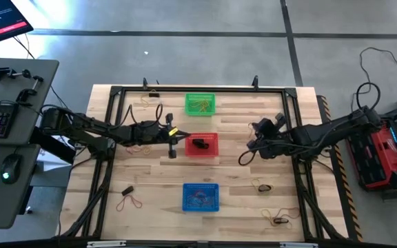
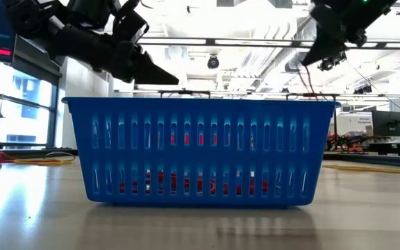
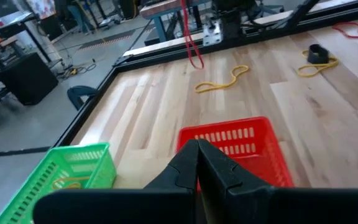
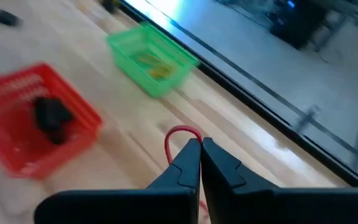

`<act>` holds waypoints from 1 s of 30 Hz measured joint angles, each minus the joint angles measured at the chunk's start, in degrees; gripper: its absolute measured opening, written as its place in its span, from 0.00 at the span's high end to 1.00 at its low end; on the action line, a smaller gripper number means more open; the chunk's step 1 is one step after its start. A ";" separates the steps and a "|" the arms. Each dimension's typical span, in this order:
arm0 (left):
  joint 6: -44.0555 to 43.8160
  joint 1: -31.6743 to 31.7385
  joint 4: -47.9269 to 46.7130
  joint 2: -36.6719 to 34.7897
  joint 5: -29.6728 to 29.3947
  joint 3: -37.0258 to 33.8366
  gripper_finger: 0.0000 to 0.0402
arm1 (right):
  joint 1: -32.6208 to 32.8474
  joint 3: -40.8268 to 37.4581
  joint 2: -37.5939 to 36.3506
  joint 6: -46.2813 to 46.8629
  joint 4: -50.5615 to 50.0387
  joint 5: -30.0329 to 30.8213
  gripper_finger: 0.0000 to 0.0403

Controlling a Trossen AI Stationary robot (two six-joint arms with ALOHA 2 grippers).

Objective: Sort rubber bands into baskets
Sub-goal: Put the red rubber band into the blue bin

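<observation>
The right gripper (image 4: 200,149) is pinched on a thin red rubber band (image 4: 178,138), with the red plastic mesh basket (image 4: 17,124) well aside. Judging from this, carry it over the blue basket before releasing. The left gripper (image 3: 197,155) hangs closed, empty, beside the red one.

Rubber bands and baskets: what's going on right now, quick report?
Left gripper shut, empty, beside red basket. Right gripper shut on a red rubber band, right of that basket. Green basket holds yellow bands; blue basket nearest. Nothing blocking.
</observation>
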 joint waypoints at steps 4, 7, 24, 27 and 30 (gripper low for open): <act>0.00 -1.72 -0.15 -0.36 -0.02 0.00 1.00 | 3.07 0.00 0.00 -6.33 8.99 -1.19 1.00; 0.02 -3.15 -0.21 -1.31 0.01 0.00 1.00 | 5.13 0.00 0.00 -10.96 15.76 -3.28 1.00; -0.02 -4.05 -2.91 -7.31 -0.21 -1.70 1.00 | 13.26 0.02 10.16 -24.14 43.50 -12.32 1.00; -0.50 -4.05 -3.57 -7.99 -0.21 -1.70 1.00 | 14.39 0.02 12.02 -24.69 46.75 -13.46 1.00; -0.50 -4.05 -3.74 -7.99 -0.21 -1.70 1.00 | 15.02 0.02 14.14 -24.11 50.41 -14.73 1.00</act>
